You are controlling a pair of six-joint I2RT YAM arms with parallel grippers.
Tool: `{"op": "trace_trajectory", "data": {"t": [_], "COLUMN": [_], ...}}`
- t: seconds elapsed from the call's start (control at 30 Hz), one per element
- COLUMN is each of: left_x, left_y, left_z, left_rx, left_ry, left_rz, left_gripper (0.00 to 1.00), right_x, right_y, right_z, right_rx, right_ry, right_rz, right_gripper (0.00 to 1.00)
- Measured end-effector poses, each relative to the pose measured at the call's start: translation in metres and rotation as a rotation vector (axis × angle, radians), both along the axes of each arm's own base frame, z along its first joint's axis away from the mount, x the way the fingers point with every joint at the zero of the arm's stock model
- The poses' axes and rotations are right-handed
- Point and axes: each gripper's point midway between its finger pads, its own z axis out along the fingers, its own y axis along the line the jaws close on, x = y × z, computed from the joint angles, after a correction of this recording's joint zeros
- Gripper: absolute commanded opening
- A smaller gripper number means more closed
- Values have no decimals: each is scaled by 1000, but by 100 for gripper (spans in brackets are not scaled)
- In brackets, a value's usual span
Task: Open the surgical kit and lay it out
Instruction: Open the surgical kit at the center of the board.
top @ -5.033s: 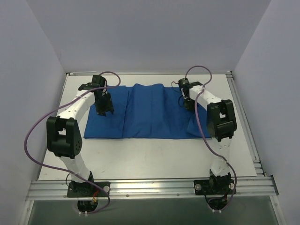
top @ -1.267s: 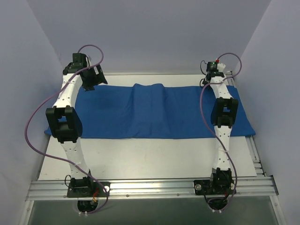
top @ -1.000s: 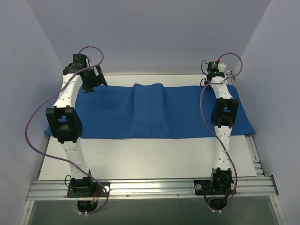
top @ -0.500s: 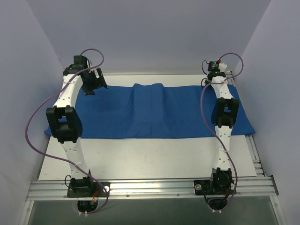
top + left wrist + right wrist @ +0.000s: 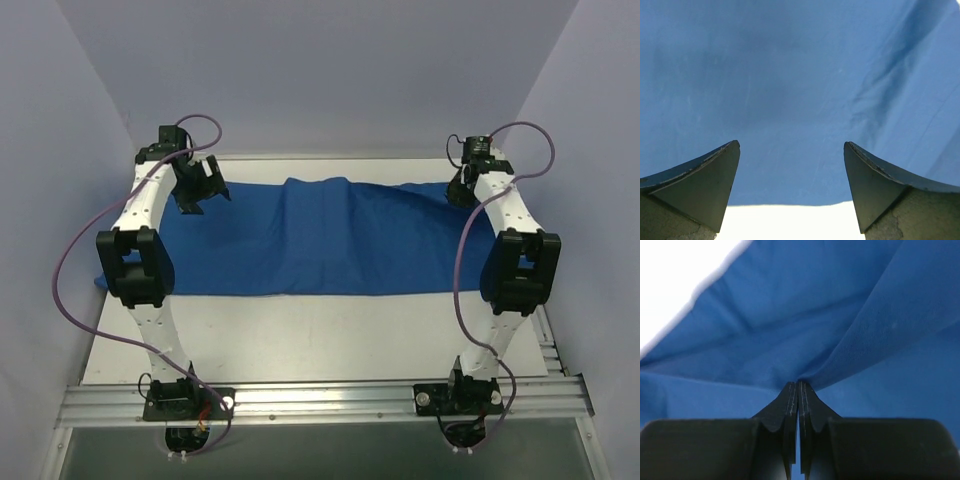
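The royal-blue cloth wrap lies spread across the far half of the table, with a raised ridge in its middle. My left gripper is open and empty, hovering over the cloth's far left part; in the left wrist view its fingers straddle flat cloth near its edge. My right gripper is shut on a fold of the cloth at the far right, and the pinch shows in the right wrist view. The steel tray and the instruments are hidden.
White table with a bare strip in front of the cloth. A metal rail runs along the near edge with both arm bases. Lavender walls close in at the left, right and back. Purple cables loop from both arms.
Both side flaps were pulled outward since five seconds ago. In the last half second my right arm swung its elbow right and drew the cloth's right end inward. My left gripper shifted slightly toward the near edge.
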Motion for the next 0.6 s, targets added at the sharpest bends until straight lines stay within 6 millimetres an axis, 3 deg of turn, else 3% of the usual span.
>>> {"op": "trace_trajectory", "data": {"t": [0.1,0.23,0.33,0.37,0.43,0.47,0.53,0.57,0.6], "left_x": [-14,-33,-40,-40,-39,-39,-39,-39,-39], "left_y": [2,1,7,9,14,15,15,14,13], "left_z": [-1,-1,-4,-4,-4,-4,-4,-4,-4], "left_rx": [4,-42,-76,-79,-80,-79,-79,-78,-77], "left_ry": [27,49,63,63,59,58,59,60,58], "left_rz": [15,32,49,54,64,66,64,61,58], "left_gripper": [94,94,94,94,94,94,94,94,94], "right_x": [-71,-163,-217,-228,-234,-231,-210,-188,-166], "right_y": [17,37,41,41,41,42,44,47,54], "right_z": [-13,-45,-63,-66,-67,-66,-56,-46,-38], "right_rx": [58,120,146,153,173,180,192,197,203], "right_ry": [83,225,326,351,368,364,340,292,261], "right_rz": [13,25,11,5,0,9,39,67,102], "right_gripper": [0,0,0,9,37,57,69,78,80]}}
